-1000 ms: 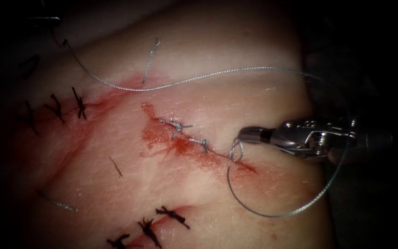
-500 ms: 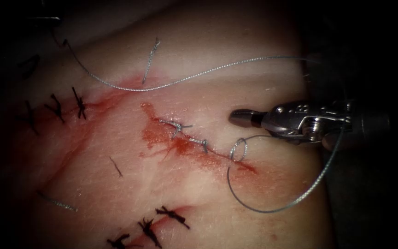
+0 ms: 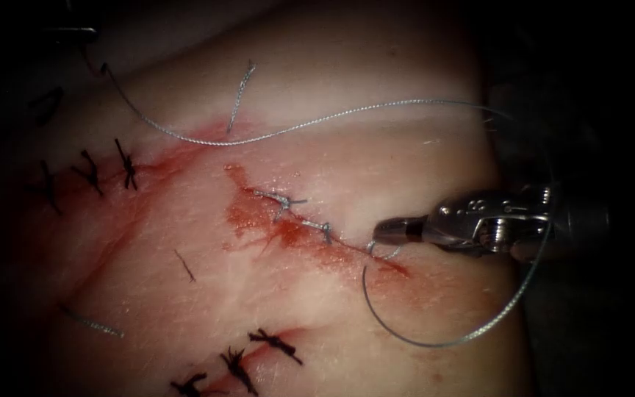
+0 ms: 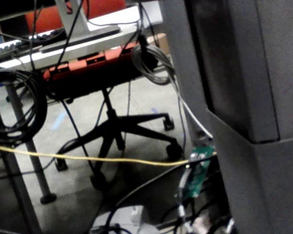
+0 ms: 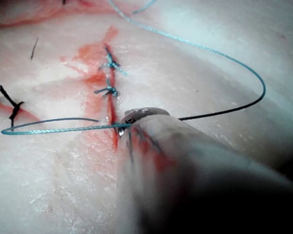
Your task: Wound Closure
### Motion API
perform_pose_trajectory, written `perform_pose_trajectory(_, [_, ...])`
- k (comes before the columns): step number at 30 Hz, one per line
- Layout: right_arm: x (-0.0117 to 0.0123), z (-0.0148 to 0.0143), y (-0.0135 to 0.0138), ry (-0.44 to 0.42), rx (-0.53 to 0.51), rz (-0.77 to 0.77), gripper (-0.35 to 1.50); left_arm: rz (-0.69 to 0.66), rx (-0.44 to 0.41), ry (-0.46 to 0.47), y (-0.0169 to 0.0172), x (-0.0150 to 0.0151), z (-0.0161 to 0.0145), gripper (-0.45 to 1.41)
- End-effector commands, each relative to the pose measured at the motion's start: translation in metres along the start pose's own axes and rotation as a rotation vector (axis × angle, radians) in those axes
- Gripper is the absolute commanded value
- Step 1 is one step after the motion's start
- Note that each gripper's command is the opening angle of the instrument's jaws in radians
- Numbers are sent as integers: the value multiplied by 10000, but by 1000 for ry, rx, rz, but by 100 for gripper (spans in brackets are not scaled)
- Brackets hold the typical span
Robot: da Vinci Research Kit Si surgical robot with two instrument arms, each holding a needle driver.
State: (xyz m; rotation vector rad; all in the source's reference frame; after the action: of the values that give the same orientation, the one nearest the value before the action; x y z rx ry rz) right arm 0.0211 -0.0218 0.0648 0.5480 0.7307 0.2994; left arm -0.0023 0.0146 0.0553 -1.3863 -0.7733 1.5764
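The right arm's tool (image 3: 385,232) enters from the right and lies nearly level over the tissue (image 3: 273,294), with its tip at the lower right end of the cut (image 3: 310,228). In the endoscope view the jaws appear closed together — no gap is visible between them — and the tip rests against a small loop of thread (image 3: 382,252) that rises from the cut at that point. Whether the jaws actually clamp the thread cannot be determined: in the right wrist view the tool (image 5: 136,117) covers the contact point, and the thread (image 5: 63,128) runs out from just under its tip.

From the small loop, the thread sweeps below the cut in a wide arc, climbs up behind the tool's wrist, then runs back above the cut in a long strand toward the far left.

Two finished stitches (image 3: 288,202) sit along the cut, up and left of the tool tip. Red fluid (image 3: 259,220) stains the tissue around the cut (heaviest on its left side).

Dark stitches (image 3: 104,170) close an older line well to the left of the cut — another dark set (image 3: 259,353) lies below it. A short cut end of thread (image 3: 240,92) lies above the cut.

The needle's place cannot be told.
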Motion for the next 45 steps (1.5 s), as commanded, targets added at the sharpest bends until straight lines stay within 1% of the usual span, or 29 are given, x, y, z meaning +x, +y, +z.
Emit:
perform_pose_trajectory(1, [1,6,-1,-31,-3,0,-35,-1,0,1,-3,-3,6,-45])
perform_pose_trajectory(9, [1,7,0,-45,18,-43,-35,-1,-1,1,-3,-3,6,-45])
perform_pose_trajectory(12, [3,7,2,-44,15,-37,-23,-1,-1,1,-4,-3,6,-45])
perform_pose_trajectory(13, [7,7,3,-39,3,-62,-15,0,0,1,-4,-3,6,-45])
perform_pose_trajectory(15, [12,6,4,-31,-17,-86,-8,0,0,1,-4,-3,6,-45])
perform_pose_trajectory(17, [18,5,5,-23,-37,-95,-6,0,0,1,-4,-3,6,-45])
perform_pose_trajectory(20, [25,3,7,-20,-40,-133,-5,0,0,1,-4,-3,6,-45])
perform_pose_trajectory(22, [29,1,8,-19,-39,-152,0,0,0,1,-4,-3,6,-45])
perform_pose_trajectory(25, [30,3,9,-22,-40,-163,4,0,0,1,-3,-3,6,-45])
perform_pose_trajectory(27, [28,5,9,-23,-41,-172,17,0,0,1,-3,-3,6,-45])
perform_pose_trajectory(28, [27,5,9,-27,-42,-174,20,0,0,1,-3,-3,6,-45])
perform_pose_trajectory(29, [25,6,8,-27,-42,-176,39,0,0,1,-3,-3,6,-45])
perform_pose_trajectory(31, [24,6,7,-27,-45,-178,46,0,0,1,-3,-3,6,-45])
perform_pose_trajectory(32, [23,6,6,-27,-44,-179,56,0,0,1,-3,-3,6,-45])
perform_pose_trajectory(34, [24,6,5,-28,-41,-179,66,0,0,1,-3,-3,6,-45])
perform_pose_trajectory(35, [24,6,4,-28,-40,-186,76,0,0,1,-3,-3,6,-45])
perform_pose_trajectory(36, [24,6,3,-28,-40,-186,81,0,0,1,-3,-3,6,-45])
perform_pose_trajectory(37, [24,6,2,-28,-40,-186,81,0,0,1,-3,-3,6,-45])
perform_pose_trajectory(38, [24,6,2,-29,-36,-187,88,0,0,1,-3,-3,6,-45])
perform_pose_trajectory(39, [24,6,0,-30,-33,-194,84,0,0,1,-3,-3,6,-45])
perform_pose_trajectory(41, [24,7,-1,-45,20,-200,5,0,0,1,-3,-3,6,-45])
perform_pose_trajectory(42, [24,8,-1,-48,31,-200,-5,0,0,1,-3,-3,6,-45])
perform_pose_trajectory(45, [26,12,-1,-53,37,-223,-11,0,-1,1,-3,-3,6,-45])
